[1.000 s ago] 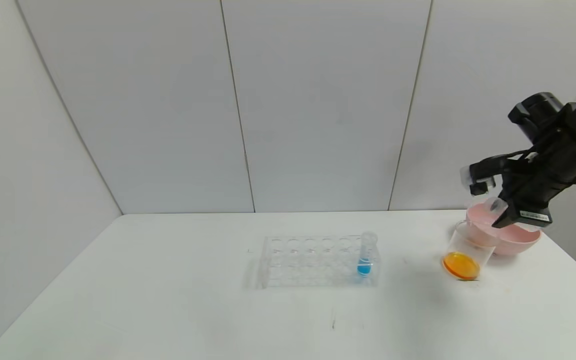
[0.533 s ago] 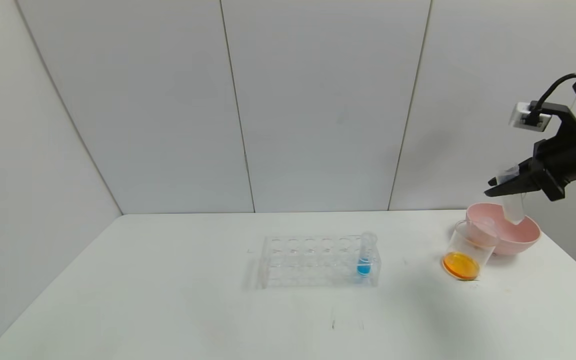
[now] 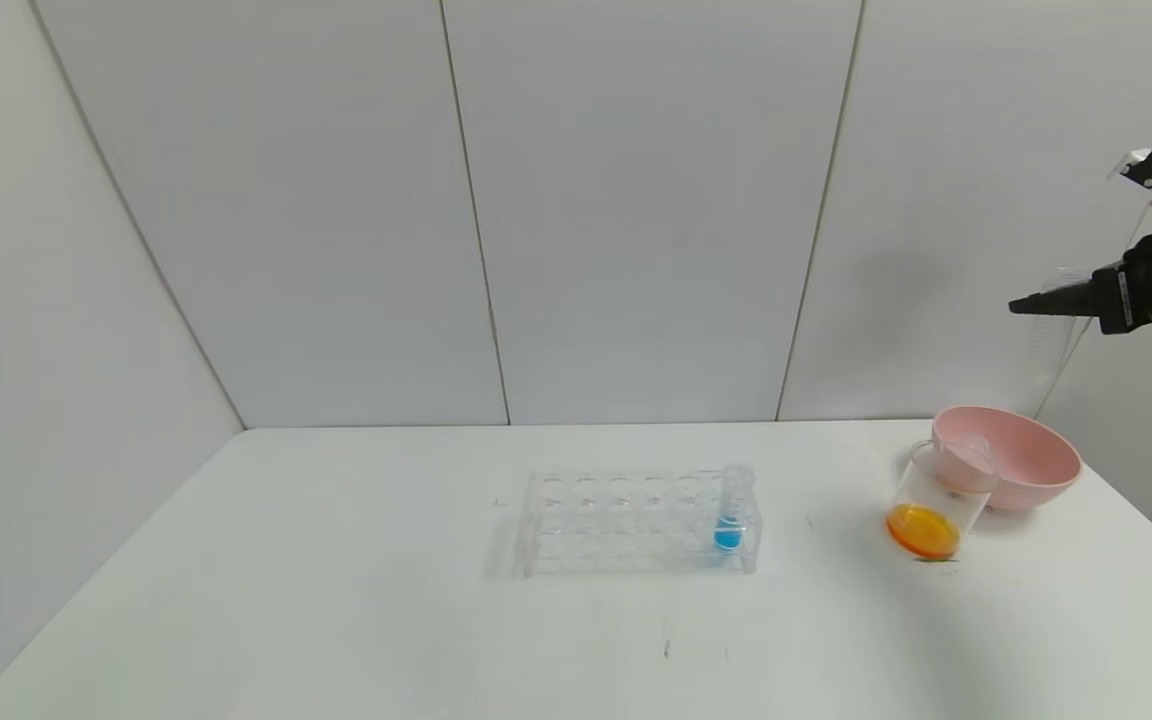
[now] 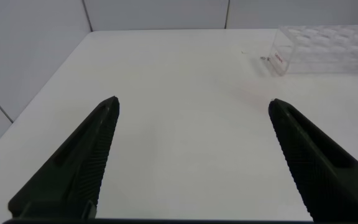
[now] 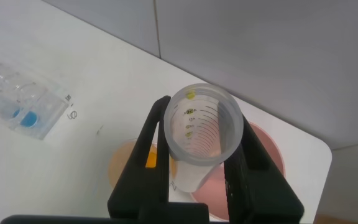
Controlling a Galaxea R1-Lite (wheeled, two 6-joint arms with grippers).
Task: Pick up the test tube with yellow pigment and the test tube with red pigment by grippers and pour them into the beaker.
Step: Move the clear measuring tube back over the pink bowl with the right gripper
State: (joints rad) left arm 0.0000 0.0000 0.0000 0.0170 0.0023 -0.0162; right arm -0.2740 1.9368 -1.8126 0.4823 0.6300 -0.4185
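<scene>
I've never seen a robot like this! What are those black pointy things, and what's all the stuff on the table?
The black pointy things are the robot's two grippers, like hands. One picture looks down from its head; the other two come from cameras on its wrists. The right gripper holds an emptied clear tube high above the pink bowl. The left gripper is open, holding nothing, low over the table. On the table stand a clear rack with a blue-liquid tube, and the beaker with orange liquid inside, next to the bowl.
</scene>
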